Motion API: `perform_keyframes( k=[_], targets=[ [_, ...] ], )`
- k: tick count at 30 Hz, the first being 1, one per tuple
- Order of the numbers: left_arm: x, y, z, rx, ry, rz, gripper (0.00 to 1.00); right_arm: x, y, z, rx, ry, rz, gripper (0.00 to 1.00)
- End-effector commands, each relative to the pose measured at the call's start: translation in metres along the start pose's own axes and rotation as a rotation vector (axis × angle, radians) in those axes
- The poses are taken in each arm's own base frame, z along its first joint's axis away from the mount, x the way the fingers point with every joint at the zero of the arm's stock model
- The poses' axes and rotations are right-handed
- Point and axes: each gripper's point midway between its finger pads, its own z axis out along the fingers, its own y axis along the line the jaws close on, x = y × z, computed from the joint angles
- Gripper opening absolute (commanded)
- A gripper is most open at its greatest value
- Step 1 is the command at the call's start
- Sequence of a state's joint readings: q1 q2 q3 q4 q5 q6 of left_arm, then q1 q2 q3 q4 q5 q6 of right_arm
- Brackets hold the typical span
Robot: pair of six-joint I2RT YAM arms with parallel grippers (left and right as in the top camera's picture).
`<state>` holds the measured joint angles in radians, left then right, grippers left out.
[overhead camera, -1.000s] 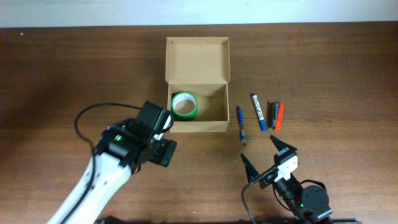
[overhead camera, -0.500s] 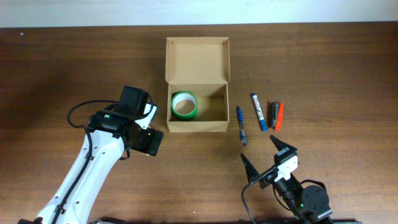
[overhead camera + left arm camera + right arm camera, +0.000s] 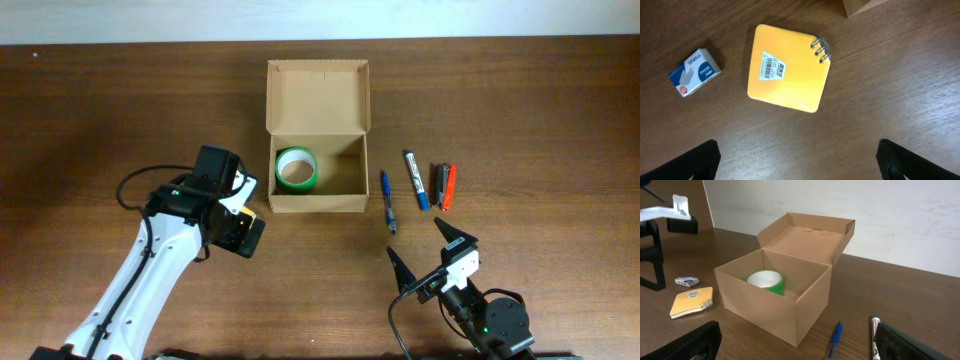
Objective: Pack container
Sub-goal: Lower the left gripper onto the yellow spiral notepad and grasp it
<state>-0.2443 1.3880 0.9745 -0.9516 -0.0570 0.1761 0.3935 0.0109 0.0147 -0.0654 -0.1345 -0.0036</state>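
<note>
Nearest the base, the right arm (image 3: 480,310) holds its jaws spread wide with nothing between them, aimed up the dark wooden surface (image 3: 540,120) toward a row of pens. The left arm (image 3: 160,260) reaches in from the lower left, its jaws also spread wide and empty. They hang over a yellow spiral notepad (image 3: 788,68) lying flat with a barcode sticker facing up. A small blue-and-white box (image 3: 694,72) sits near the notepad but apart from it. Just beyond the right jaws, a blue pen (image 3: 387,200) lies just beside the container's right wall. Further right come a blue-capped white marker (image 3: 415,180), then a red-and-black stapler (image 3: 449,186) lying on its side. The container (image 3: 318,203), a tan cardboard box, stands at the middle of the surface between the two arms with its hinged lid folded open toward the far edge. Inside it, a green tape roll (image 3: 296,169) lies flat in the left half, and the rest of the floor is bare cardboard.
</note>
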Motion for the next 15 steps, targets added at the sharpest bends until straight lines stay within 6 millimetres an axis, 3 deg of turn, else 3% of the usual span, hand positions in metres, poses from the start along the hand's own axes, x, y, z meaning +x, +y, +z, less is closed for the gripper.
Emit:
perform_keyframes(
  k=[1,10,15],
  targets=[
    [0.005,-0.003,0.013,0.019,0.014,0.056,1.0,0.002,0.0,0.0,0.003,-0.001,-0.004,0.99],
    [0.009,-0.004,0.05,0.029,0.07,0.224,1.0,0.002,0.0,0.0,0.003,-0.001,-0.004,0.99],
    [0.0,0.003,0.067,-0.009,0.071,0.275,1.0,0.002,0.0,0.0,0.003,-0.001,-0.004,0.99]
  ],
)
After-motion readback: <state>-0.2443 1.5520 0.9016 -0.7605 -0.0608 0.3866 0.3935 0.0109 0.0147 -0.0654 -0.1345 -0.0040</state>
